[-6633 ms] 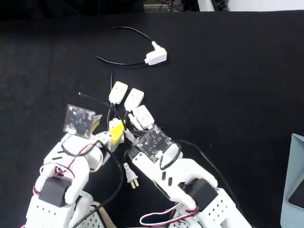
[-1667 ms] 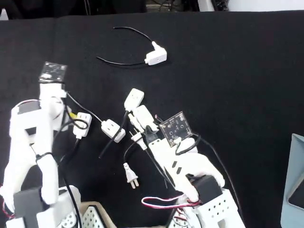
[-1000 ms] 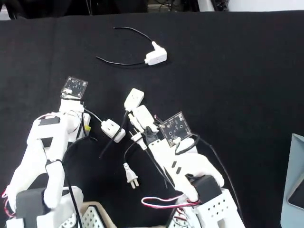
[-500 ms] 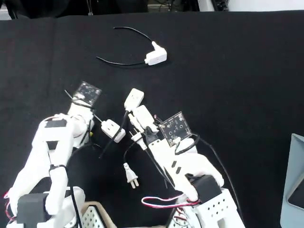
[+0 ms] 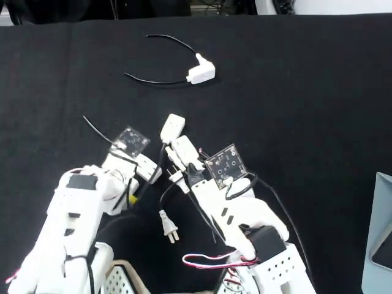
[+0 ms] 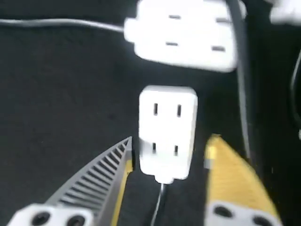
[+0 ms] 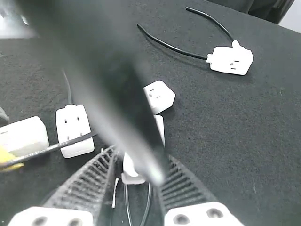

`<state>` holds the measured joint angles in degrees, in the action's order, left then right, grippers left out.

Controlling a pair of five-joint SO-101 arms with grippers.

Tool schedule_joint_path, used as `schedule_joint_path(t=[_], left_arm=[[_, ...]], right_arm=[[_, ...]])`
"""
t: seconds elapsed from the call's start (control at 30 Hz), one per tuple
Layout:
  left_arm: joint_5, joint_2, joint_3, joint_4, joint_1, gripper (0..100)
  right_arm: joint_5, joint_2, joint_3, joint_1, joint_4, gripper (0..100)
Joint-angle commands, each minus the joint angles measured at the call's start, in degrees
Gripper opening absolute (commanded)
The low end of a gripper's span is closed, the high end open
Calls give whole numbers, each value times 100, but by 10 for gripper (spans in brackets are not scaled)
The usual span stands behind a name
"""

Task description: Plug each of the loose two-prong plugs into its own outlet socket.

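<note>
In the left wrist view my left gripper (image 6: 169,143) is open around the cable end of a white two-slot socket (image 6: 168,127). A second white socket (image 6: 183,33) lies just beyond it. In the high view that lying socket (image 5: 150,169) peeks out from under the left arm's tip. My right gripper (image 7: 136,162) is shut on the near end of another white socket (image 5: 184,149), partly hidden by a blurred black cable (image 7: 127,94). A loose two-prong plug (image 5: 166,225) lies between the arms. One more socket (image 5: 173,127) sits just past the right gripper.
A separate white socket (image 5: 201,73) on a curved black cable lies far back on the black table (image 5: 306,92). Thin cables cross between the two arms. A grey-blue object (image 5: 378,239) stands at the right edge.
The left arm swung in from the far left towards the centre with its socket, ending over the lying socket. The right arm moved a little.
</note>
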<state>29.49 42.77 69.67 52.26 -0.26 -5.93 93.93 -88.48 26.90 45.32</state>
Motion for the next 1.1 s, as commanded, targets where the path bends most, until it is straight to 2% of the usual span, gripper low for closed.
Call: schedule_joint_path(t=[0.0,0.3,0.43,0.57,0.77,1.07], left_arm=[[-404,809,4,53,-409,321],[-519,2268,92,879,-1420,321],[-774,3015,365,897,-2149,321],[-941,3701,796,905,-2624,321],[-1029,4519,1473,897,-2703,321],[-1116,5134,1736,1002,-3108,320]], right_arm=[[26,75,57,-79,26,11],[9,66,400,-35,26,11],[0,-251,716,510,-26,11],[44,-1235,1191,1160,-299,11],[44,-3143,2070,1495,-941,11],[44,-5385,3064,2022,-1776,11]])
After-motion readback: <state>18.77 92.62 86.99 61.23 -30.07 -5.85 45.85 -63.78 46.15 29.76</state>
